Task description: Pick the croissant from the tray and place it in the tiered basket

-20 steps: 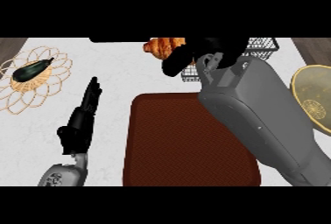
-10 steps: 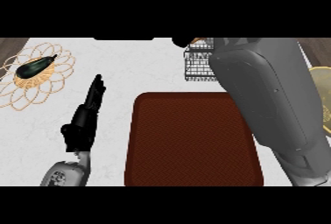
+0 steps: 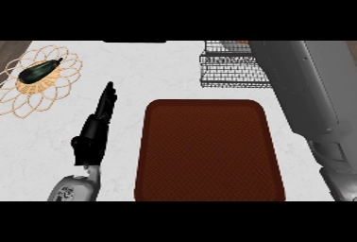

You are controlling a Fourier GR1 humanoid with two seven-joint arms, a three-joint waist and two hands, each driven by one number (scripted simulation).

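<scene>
The dark red tray [image 3: 209, 151] lies in the middle of the counter with nothing on it. Behind its far right corner stands the black wire tiered basket [image 3: 233, 68]. A small orange-brown bit, apparently the croissant [image 3: 241, 43], shows at the basket's top, right against the view's upper edge. My right forearm [image 3: 307, 104] stretches up the right side and past the basket, and its hand is out of sight beyond the upper edge. My left hand [image 3: 94, 134] rests open on the counter to the left of the tray, fingers straight and pointing away.
At the far left lies a golden wire mat [image 3: 28, 92] with a dark green vegetable [image 3: 38, 71] on it. White counter runs between the mat, the tray and the basket.
The right arm has carried the croissant from above the tray's far edge toward the basket. The hand has left the view at the top. The left hand has stayed put.
</scene>
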